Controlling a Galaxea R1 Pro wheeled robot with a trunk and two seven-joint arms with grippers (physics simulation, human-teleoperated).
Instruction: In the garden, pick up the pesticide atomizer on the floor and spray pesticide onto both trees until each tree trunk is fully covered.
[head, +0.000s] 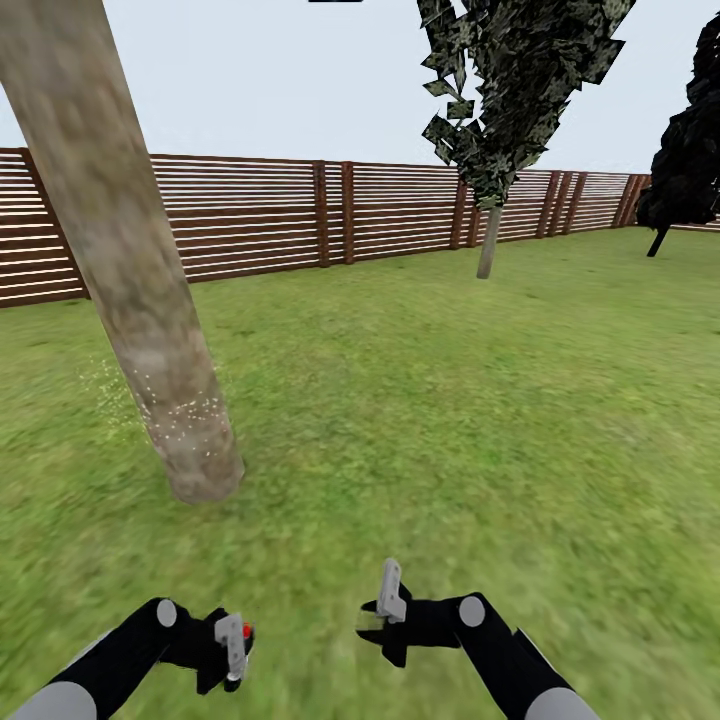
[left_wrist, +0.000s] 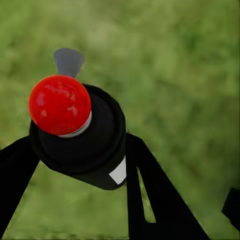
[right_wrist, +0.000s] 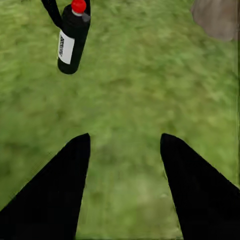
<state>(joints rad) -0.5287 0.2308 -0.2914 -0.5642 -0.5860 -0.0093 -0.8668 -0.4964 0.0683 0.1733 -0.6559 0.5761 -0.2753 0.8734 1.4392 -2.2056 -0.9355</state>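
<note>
The left gripper (head: 232, 648) is clamped on the pesticide atomizer (head: 243, 634), low in the head view just above the grass; in the left wrist view the atomizer (left_wrist: 82, 142) sits squeezed between the two black fingers (left_wrist: 150, 195), a dark cylinder with a white label patch and a glossy red button on top, a small grey nozzle jutting past the cap. From the right wrist view the same bottle (right_wrist: 71, 42) hangs off the ground, dark with a white label and red top, pinched by a black finger at its neck. The right gripper (head: 385, 600) is spread wide and holds nothing; its two black fingers (right_wrist: 52, 200) frame bare lawn (right_wrist: 125, 100) in the right wrist view, with the base of a trunk (right_wrist: 217, 17) at that picture's corner. The near tree trunk (head: 130, 270) stands ahead and to the left of the left gripper, thick, pale grey-beige with greenish mottling, leaning across the head view; a scatter of pale specks shows on its lower part and on the grass just beside it. Open lawn lies between the grippers and that trunk. The second tree (head: 500, 100) stands well apart, farther off to the right, slim trunk under a mottled dark-green crown, near the brown slatted fence (head: 260, 220). A black-green cypress-like tree (head: 690, 150) stands at the far right by the fence
</note>
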